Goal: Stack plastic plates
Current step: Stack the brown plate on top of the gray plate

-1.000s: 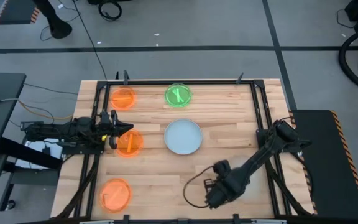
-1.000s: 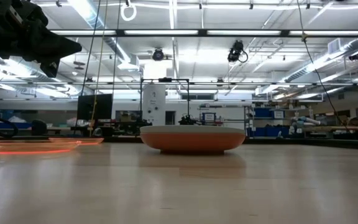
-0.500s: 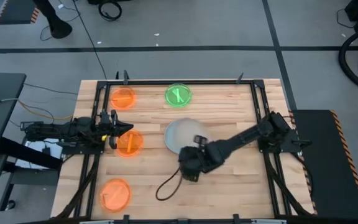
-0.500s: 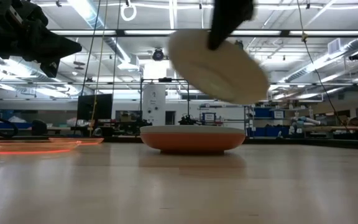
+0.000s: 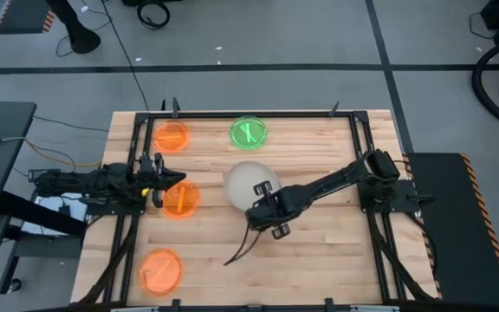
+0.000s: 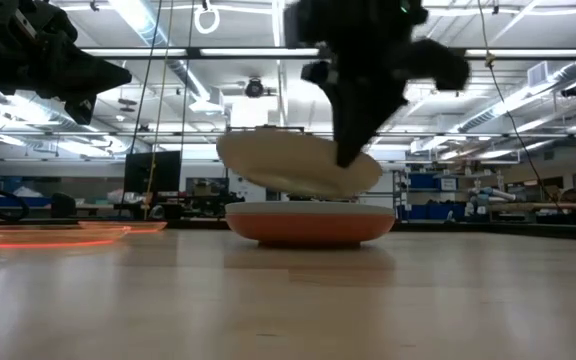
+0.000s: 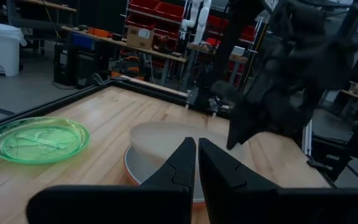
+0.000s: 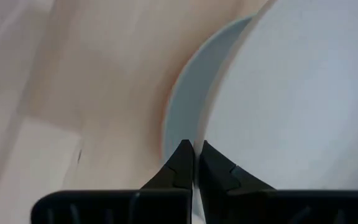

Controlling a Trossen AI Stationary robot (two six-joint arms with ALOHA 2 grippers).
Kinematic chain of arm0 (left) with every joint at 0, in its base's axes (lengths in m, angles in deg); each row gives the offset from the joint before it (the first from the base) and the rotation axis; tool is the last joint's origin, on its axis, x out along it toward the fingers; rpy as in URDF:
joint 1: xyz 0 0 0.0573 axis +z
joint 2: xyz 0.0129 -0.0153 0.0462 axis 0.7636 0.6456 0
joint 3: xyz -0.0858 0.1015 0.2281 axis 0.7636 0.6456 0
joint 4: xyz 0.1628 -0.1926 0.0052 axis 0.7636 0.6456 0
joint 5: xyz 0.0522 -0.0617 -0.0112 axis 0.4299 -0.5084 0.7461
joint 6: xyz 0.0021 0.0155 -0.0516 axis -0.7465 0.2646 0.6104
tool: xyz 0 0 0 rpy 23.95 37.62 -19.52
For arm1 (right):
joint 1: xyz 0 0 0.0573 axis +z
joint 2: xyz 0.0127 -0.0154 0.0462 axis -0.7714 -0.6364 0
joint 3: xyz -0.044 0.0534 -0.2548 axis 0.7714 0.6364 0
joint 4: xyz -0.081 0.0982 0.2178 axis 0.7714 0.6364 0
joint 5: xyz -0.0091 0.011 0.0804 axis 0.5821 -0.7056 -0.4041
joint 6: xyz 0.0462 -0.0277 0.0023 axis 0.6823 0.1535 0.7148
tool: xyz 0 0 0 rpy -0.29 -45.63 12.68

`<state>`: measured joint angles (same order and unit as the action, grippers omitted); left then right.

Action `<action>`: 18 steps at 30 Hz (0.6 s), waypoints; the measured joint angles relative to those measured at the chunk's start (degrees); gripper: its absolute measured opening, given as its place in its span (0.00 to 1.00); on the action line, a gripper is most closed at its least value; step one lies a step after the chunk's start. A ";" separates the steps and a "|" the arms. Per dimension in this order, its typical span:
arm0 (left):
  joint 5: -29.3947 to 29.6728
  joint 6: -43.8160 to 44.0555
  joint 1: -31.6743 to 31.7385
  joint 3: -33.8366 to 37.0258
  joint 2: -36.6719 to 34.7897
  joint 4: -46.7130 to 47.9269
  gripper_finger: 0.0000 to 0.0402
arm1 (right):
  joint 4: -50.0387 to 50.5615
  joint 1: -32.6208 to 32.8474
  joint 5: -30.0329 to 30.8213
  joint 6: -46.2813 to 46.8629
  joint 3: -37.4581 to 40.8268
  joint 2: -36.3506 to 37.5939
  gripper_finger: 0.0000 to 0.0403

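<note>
A beige plate (image 5: 248, 182) hangs in my right gripper (image 5: 262, 201) over the table's middle, just above a pale blue plate (image 8: 188, 102) that sits in a red-orange plate (image 6: 308, 224). In the high view the beige plate hides that stack. My left gripper (image 5: 168, 180) is shut and empty, hovering at the far-left edge of a neon orange plate (image 5: 180, 200). Two more neon orange plates (image 5: 171, 136) (image 5: 161, 269) and a neon green plate (image 5: 249, 133) lie flat on the wood. My right gripper pinches the beige plate's rim (image 8: 215, 138) on its near-right side, one finger inside and one outside. The fingers (image 6: 353, 150) slant down at it from the table's near-right. The plate is lifted clear, slightly tilted, with its underside (image 6: 298, 180) close above the stacked plates.
A black frame rail (image 5: 359, 147) runs around the table's sides. A dark cable (image 5: 239, 252) trails from my right arm onto the near boards. The neon green plate (image 7: 39, 138) lies beyond the stack. Bare wood (image 5: 319, 260) lies near right.
My right gripper has carried the beige plate from the near-right part of the table toward the far left, over the middle stack. The plate was steeply tilted and high half a second ago; now it is lower and nearly level.
</note>
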<state>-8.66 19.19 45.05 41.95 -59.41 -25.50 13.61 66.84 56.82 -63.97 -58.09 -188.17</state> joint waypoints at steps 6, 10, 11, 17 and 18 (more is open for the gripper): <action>0.01 0.00 -0.02 0.00 0.00 0.00 0.07 | -0.68 -0.01 -0.04 -5.34 3.78 0.00 0.04; 0.00 -0.02 0.01 0.00 0.00 0.00 0.07 | -2.22 -0.64 -0.04 -8.19 4.94 0.00 0.04; 0.02 -0.02 0.00 0.00 -0.01 0.00 0.07 | -2.65 -0.90 -0.03 -8.42 5.21 0.00 0.03; 0.01 -0.01 0.01 0.00 -0.01 0.00 0.07 | -3.76 -2.96 -0.29 -8.64 7.62 0.04 0.03; 0.00 -0.02 -0.01 0.00 -0.02 0.00 0.07 | -4.17 -3.20 -0.88 -8.69 8.05 0.04 0.03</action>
<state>-8.66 19.17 45.03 41.95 -59.43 -25.50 9.45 63.64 55.94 -72.66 -50.04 -188.12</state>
